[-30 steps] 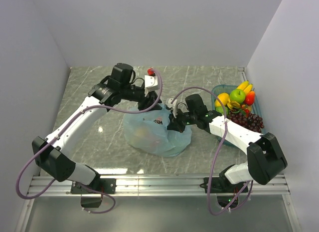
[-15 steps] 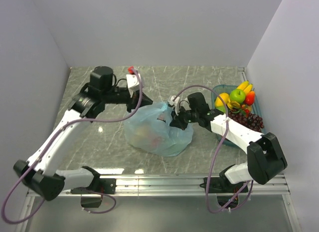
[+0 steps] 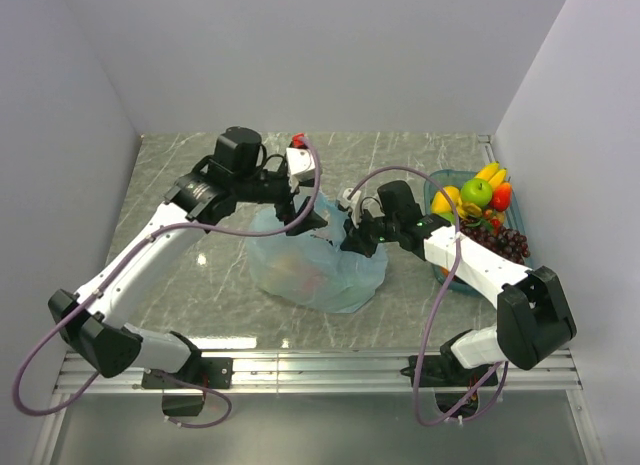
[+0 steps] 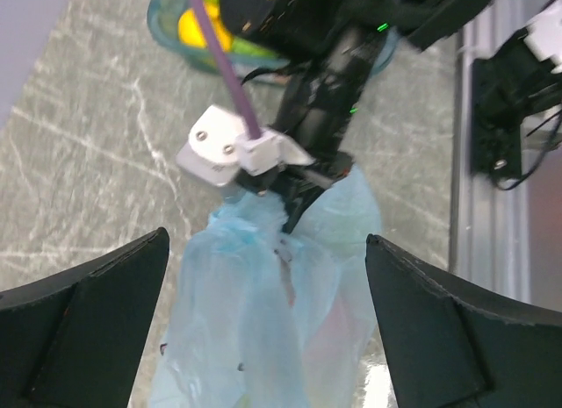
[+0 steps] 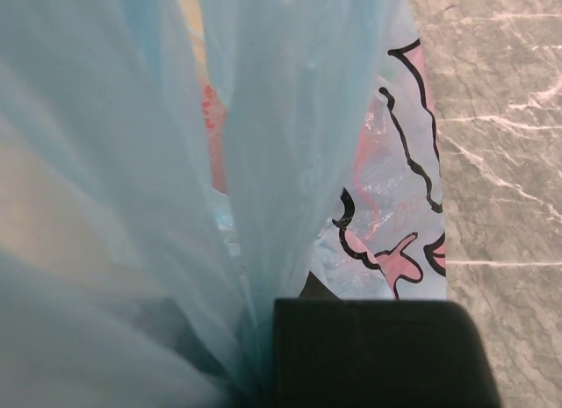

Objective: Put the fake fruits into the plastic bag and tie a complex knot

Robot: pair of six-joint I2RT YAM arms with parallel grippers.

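Blue film of the bag (image 3: pixel 315 270) is bunched into a neck at its top right, and the right pincer (image 3: pixel 352 240) is clenched on that neck. It has held there through the last second.

Change noted: the left pincer (image 3: pixel 312 213) has swung slightly away from the bag and come back. It now hovers over the bag's top left, just beside the neck. The left wrist view shows its fingers (image 4: pixel 88 320) spread wide with nothing between them, so it is released. The bag's outline has shifted only slightly.

Assessment: the return with jaws apart suggests a regrasp is being prepared, either to take a second hold on the upper film or to spread the mouth. Which of the two cannot be settled from these views.

Condition of the bag: it sits on the tabletop (image 3: pixel 420 315), slumped and crinkled, with a rounded belly. Orange and red patches show through the film in the right wrist view, so I judge some fruits are already inside. A pink print (image 5: pixel 395 215) outlined in black faces that camera.

Outstanding: most fruits (image 3: pixel 478 210) are piled in the tray (image 3: pixel 436 179), well to the right of the bag. Loading looks incomplete, and no knot is visible.
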